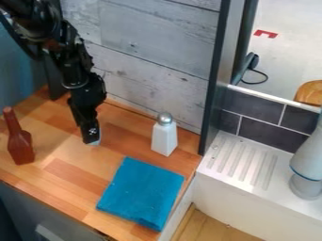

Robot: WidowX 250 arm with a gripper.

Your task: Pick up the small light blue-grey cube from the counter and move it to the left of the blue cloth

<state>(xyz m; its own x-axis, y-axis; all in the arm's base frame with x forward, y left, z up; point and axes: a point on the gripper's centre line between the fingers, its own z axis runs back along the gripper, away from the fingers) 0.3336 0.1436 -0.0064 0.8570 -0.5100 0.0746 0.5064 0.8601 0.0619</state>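
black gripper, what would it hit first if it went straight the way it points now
The gripper points down, so it would most likely meet the wooden counter right beneath its tip, though any gap between them is hard to judge.

Matt blue cloth (pixel 142 193); smooth, glossy wooden counter (pixel 69 175).

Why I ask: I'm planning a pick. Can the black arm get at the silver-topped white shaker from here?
Probably yes: the gripper hangs low near the shaker, and nothing visible stands between them.
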